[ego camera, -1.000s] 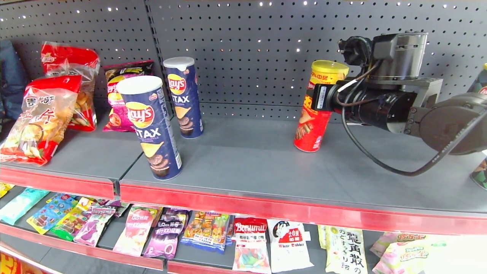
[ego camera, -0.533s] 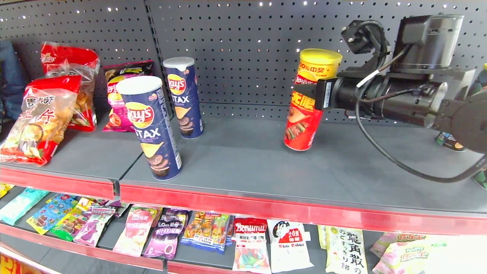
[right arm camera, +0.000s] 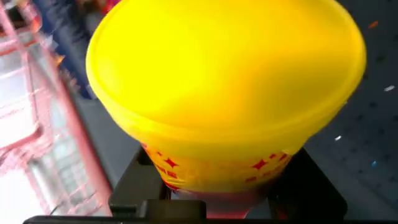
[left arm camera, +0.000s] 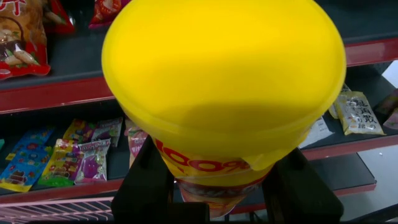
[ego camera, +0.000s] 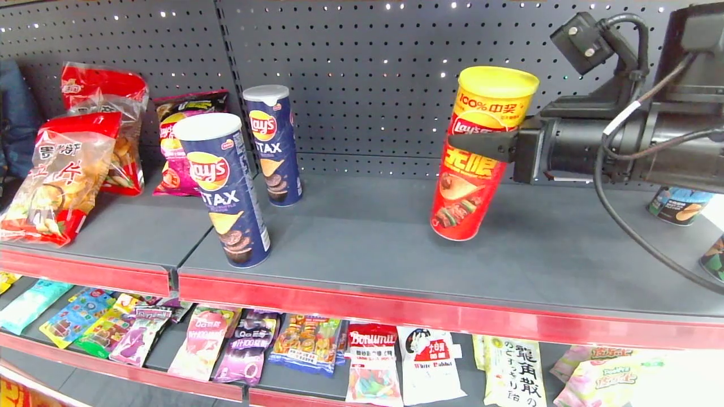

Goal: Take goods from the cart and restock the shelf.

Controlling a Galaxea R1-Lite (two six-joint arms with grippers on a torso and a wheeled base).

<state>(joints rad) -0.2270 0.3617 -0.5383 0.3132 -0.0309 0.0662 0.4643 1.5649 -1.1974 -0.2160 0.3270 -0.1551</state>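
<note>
- Nearest, out in front of the shelves, the left gripper (left arm camera: 217,202) is clamped on a yellow-lidded cup (left arm camera: 224,74). The left wrist view adds this second cup, which I judge is waiting its turn.
- On the upper shelf (ego camera: 362,249), a tall blue can (ego camera: 223,189) stands near the front edge, left of centre.
- At mid-depth, right of centre, the right gripper (ego camera: 483,146) grips a red chip cup (ego camera: 472,186). The cup is tilted, top leaning right, with its base down at the board; I cannot tell whether it touches.
- The step in hand looks like placing. The next move calls for righting the cup, seating it flat, then letting go.
- The head view gives the tilt and the base, while the right wrist view gives the yellow top with a finger on either side.
- Farther back stand a second blue can (ego camera: 274,144), snack bags (ego camera: 104,127) to the left, and the pegboard (ego camera: 367,85).
</note>
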